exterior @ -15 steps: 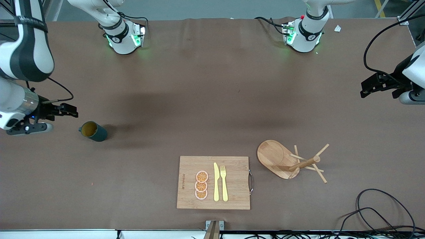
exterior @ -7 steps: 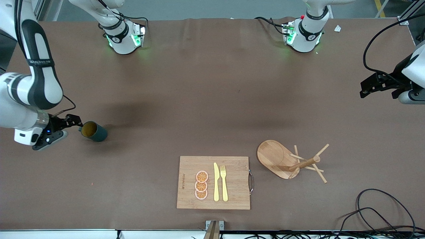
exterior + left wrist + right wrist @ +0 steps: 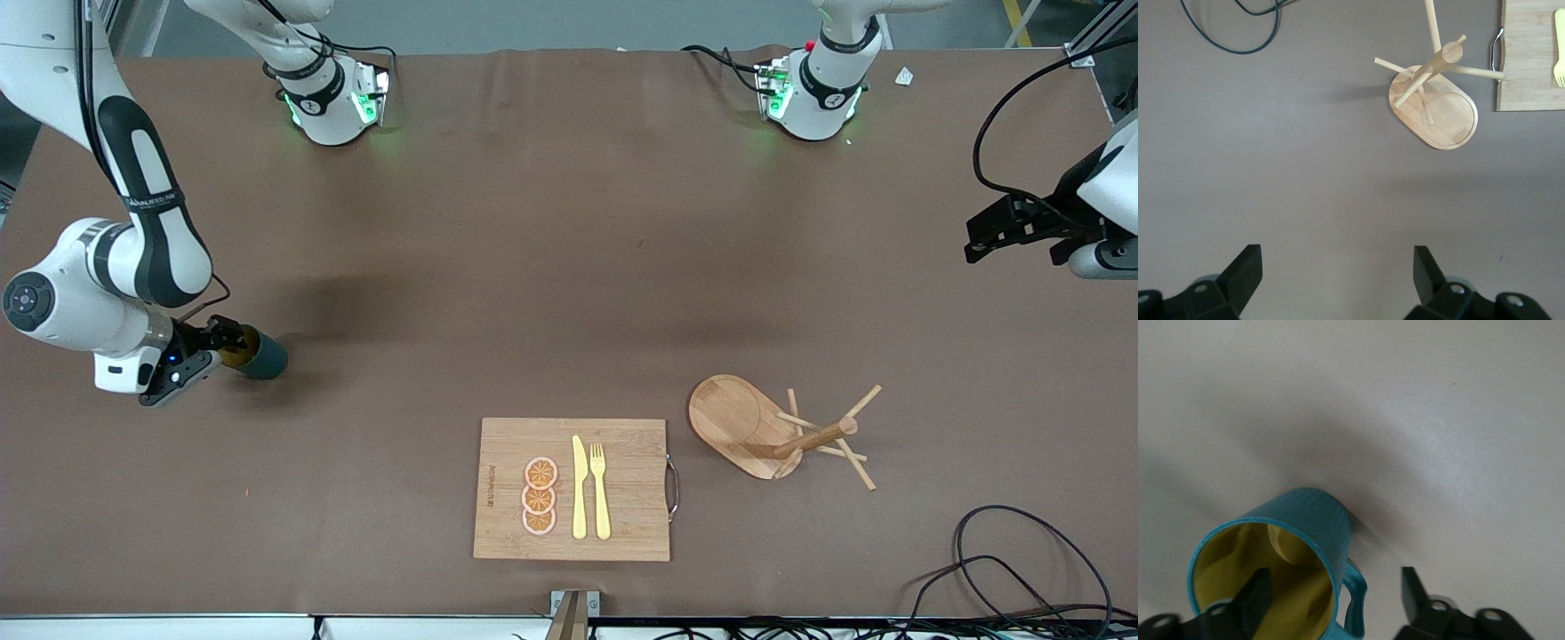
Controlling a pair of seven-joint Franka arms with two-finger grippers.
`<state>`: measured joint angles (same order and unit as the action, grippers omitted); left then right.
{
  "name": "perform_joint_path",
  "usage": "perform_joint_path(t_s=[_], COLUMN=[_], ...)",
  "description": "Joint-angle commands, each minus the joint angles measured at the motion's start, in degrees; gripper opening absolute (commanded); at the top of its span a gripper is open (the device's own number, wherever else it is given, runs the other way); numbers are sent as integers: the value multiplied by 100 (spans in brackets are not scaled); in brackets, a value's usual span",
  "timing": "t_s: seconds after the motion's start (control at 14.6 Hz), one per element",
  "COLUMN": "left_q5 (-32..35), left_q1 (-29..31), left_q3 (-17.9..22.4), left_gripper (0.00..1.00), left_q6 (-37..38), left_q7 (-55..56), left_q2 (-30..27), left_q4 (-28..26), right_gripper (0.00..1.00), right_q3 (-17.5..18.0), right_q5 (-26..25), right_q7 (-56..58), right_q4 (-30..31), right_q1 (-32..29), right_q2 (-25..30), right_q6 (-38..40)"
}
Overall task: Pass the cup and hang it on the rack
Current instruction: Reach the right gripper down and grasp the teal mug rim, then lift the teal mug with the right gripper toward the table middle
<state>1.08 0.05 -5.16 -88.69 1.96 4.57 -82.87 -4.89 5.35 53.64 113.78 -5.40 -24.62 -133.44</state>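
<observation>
While a bamboo cutting board (image 3: 572, 489) carrying three orange slices (image 3: 539, 496), a yellow knife (image 3: 579, 487) and a yellow fork (image 3: 600, 490) lies nearest the front camera on the brown tabletop (image 3: 551, 267), the wooden mug tree (image 3: 772, 429) stands just beside it toward the left arm's end. Slightly farther back, at the right arm's end, the teal mug (image 3: 258, 356) sits on the tabletop with the right tool (image 3: 224, 341) at its rim, one finger (image 3: 1255, 597) inside the yellow interior, the other outside by the handle, jaws parted and not clamped. The left tool (image 3: 1335, 270) waits wide open over bare tabletop at its own end.
</observation>
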Motion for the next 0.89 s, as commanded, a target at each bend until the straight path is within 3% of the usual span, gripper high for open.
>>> perform_joint_path(t_s=[0.0, 0.07, 0.14, 0.27, 0.41, 0.82], left_q5=[-38, -38, -38, -38, -38, -47], left_q1=[13, 13, 13, 13, 13, 22], left_q3=[-3, -3, -3, -3, -3, -3], left_gripper=[100, 100, 100, 100, 100, 100], left_q6=[-17, -17, -17, -17, -17, -26], left_q7=[-72, -81, -90, -81, -90, -90], left_q2=[26, 35, 61, 79, 88, 96], left_q4=[87, 87, 95, 131, 131, 131], right_gripper=[35, 13, 0, 0, 0, 0], right_q3=[15, 15, 15, 6, 15, 23], right_q5=[63, 63, 63, 63, 63, 63], right_q7=[689, 900, 920, 798, 89, -2493], right_q4=[83, 83, 74, 4, -241, -278], right_q1=[48, 57, 92, 127, 258, 1531], right_q2=[-16, -16, -16, 19, 124, 783], right_q6=[-129, -112, -77, 106, 851, 1549])
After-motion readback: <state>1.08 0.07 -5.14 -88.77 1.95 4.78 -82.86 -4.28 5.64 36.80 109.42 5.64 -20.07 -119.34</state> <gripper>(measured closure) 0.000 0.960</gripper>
